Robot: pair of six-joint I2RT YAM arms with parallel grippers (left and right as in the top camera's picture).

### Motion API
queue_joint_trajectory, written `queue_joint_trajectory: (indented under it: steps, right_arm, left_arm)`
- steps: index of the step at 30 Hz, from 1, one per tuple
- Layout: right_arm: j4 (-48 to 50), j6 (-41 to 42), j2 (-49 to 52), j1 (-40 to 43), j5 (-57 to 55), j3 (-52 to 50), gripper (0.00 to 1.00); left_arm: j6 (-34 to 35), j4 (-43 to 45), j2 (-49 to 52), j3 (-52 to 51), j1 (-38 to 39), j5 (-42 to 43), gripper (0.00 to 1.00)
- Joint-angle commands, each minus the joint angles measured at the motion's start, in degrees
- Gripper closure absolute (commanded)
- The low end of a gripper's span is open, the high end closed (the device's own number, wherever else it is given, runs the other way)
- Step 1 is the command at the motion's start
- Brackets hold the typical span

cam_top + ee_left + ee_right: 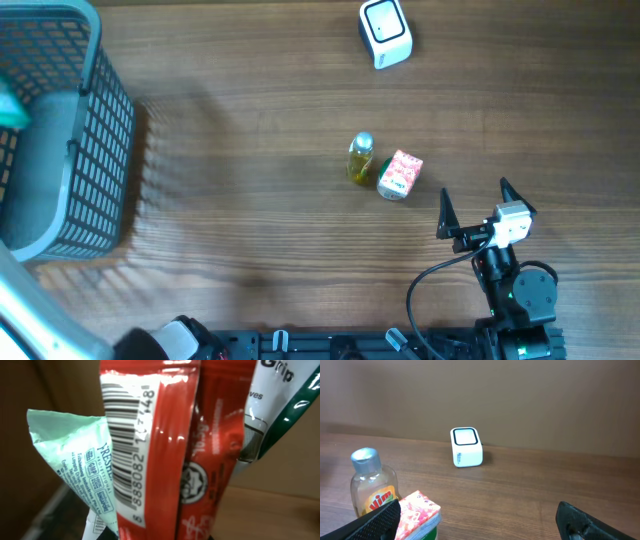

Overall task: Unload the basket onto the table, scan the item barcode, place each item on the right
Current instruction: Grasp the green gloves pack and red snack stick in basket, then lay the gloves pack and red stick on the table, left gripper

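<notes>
Left claw was pinched shut, seemingly on the red sachet [165, 460], by the 9 o'clock basket [110, 130]. Floppy, slick foil, so grip an edge, barcode [127, 435] clear. Right claw [474, 190] gaped wide.

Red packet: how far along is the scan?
Done: the left end effector, unseen itself, appears shut on the red packet, barcode showing. In hand: moving it together with the mint packet next to it. Left: carry it to the scanner. Right end effector is open, empty.

Basket [110, 140] far left — bottle [361, 158] just left of box [400, 175] mid-table, scanner [385, 33] behind them.
</notes>
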State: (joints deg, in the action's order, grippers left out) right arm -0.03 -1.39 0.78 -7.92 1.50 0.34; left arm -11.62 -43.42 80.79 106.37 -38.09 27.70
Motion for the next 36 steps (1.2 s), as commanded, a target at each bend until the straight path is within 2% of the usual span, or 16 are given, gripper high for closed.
queue_joint_trajectory:
  steps: [1, 7, 9, 12, 17, 25, 30, 36]
  right_arm:
    - [0.15, -0.11, -0.35, 0.35, 0.57, -0.04, 0.00]
    - [0.15, -0.11, -0.35, 0.35, 0.57, -0.04, 0.00]
    - [0.15, -0.09, -0.35, 0.35, 0.57, -0.04, 0.00]
    - [0.15, -0.07, -0.35, 0.35, 0.57, -0.04, 0.00]
    - [0.15, -0.09, -0.35, 0.35, 0.57, -0.04, 0.00]
    - [0.15, -0.09, -0.35, 0.35, 0.57, -0.04, 0.00]
    - [0.15, -0.07, -0.35, 0.35, 0.57, -0.04, 0.00]
    - [0.15, -0.11, -0.35, 0.35, 0.57, -0.04, 0.00]
  left_arm:
    - [4.87, -4.37, -3.58, 0.02, 9.07, 3.61, 0.96]
    - [6.56, -20.26, -3.87, -0.66, 30.47, -2.75, 0.96]
    - [6.80, -23.30, -2.64, -2.14, 35.76, -4.35, 0.96]
    - [10.93, -23.65, -0.70, -6.49, 42.64, -9.29, 0.96]
    - [17.38, -17.46, 3.72, -19.26, 51.69, -14.19, 0.96]
    - [36.76, -2.29, 8.90, -36.76, 58.05, -28.79, 0.96]
    - [38.01, 3.80, 12.68, -43.71, 60.94, -30.49, 0.96]
    - [39.58, 8.66, 18.25, -46.14, 62.31, -33.18, 0.96]
